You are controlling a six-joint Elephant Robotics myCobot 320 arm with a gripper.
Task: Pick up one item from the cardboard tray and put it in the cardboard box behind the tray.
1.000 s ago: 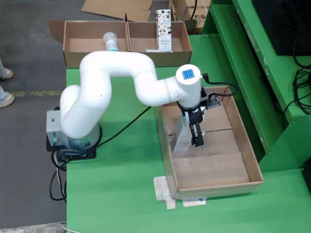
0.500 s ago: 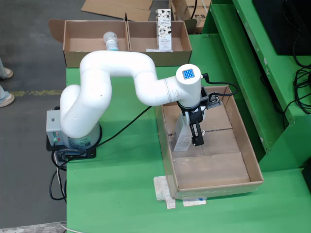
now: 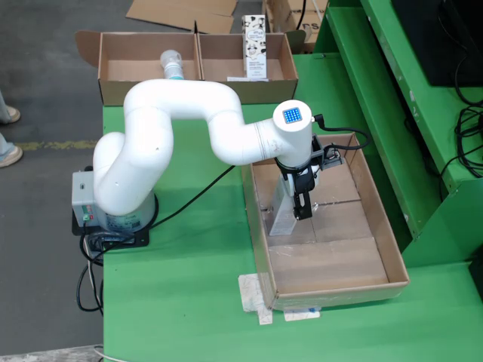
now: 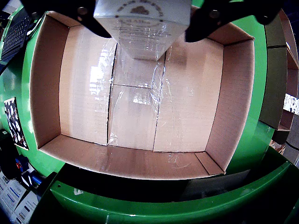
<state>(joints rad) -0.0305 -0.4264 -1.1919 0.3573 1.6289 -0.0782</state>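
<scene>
The open cardboard tray (image 3: 398,253) lies on the green table at the right of the fixed view. My gripper (image 3: 302,210) reaches down into its far half. It is shut on a pale carton (image 3: 283,215), which stands upright by the tray's left wall. In the wrist view the black fingers (image 4: 210,18) flank the carton's (image 4: 142,35) white top at the upper edge, over the tray's taped floor (image 4: 135,116). I cannot tell whether the carton is off the floor. The cardboard box (image 3: 113,83) stands behind the tray, at the back left.
The box has two compartments. The left one holds a clear bottle (image 3: 172,64) and the right one a printed carton (image 3: 255,49). The arm's white base (image 3: 121,192) stands left of the tray. Green shelving (image 3: 377,90) runs along the right.
</scene>
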